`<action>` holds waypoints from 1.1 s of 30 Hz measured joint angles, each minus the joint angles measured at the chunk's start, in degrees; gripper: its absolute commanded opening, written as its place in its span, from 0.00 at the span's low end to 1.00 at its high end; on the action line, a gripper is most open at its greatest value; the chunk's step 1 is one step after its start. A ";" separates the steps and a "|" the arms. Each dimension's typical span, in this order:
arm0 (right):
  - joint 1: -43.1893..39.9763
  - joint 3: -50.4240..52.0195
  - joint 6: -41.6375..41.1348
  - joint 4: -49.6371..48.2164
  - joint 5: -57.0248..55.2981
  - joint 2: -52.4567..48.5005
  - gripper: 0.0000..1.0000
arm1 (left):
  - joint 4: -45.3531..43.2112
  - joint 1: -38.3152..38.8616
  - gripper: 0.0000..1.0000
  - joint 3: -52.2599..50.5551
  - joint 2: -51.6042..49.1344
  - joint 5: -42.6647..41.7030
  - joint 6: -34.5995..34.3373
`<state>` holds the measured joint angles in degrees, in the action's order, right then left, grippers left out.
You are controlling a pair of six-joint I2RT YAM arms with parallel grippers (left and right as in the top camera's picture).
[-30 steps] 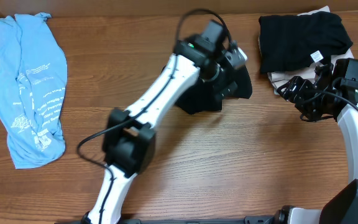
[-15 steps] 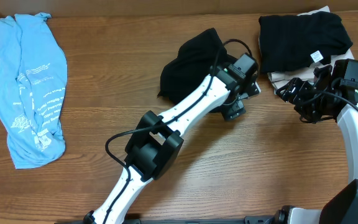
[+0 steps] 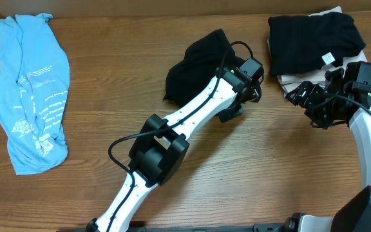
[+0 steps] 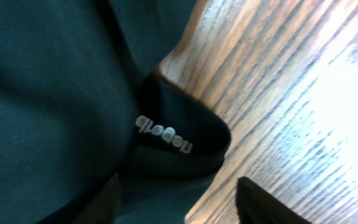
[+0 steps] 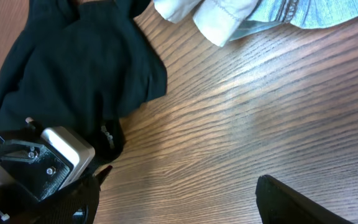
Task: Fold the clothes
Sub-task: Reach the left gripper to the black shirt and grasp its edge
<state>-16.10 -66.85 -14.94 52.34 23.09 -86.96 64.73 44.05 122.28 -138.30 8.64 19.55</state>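
my left gripper (image 4: 179,194) sits half open, straddling the logo edge of the black t-shirt (image 3: 195,64), which is bunched up mid table (image 3: 269,161) toward the back edge. can't tell if it's pinching anything yet. right gripper (image 5: 179,186) is wide open and empty. my worry: i catch only one layer and it slips out.

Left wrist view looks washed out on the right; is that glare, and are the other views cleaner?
Left wrist: yes, glare bleaches the table at right; the black garment sits very close and soft, though its logo lettering reads. Right wrist: milder sheen on the wood, sharp. Overhead: even light, no glare.
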 measured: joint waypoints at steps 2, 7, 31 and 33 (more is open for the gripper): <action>0.00 0.00 0.00 0.22 0.02 0.00 0.84 | 0.09 -0.04 0.44 0.00 0.00 -1.14 -0.07; 0.00 0.00 -0.02 0.20 0.00 0.00 0.84 | 0.15 -0.04 0.45 0.00 0.00 -5.22 -0.09; 0.00 0.00 1.46 0.79 -0.17 0.00 0.85 | -3.06 -2.32 0.04 -2.03 -2.62 -2.10 -0.28; 0.00 0.00 1.51 0.81 -0.20 0.00 0.84 | -2.80 -2.32 0.04 -2.01 -2.60 -1.44 -0.33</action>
<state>-16.10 -66.85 -13.43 53.15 22.90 -86.96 61.93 41.74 120.27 -140.90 7.20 19.22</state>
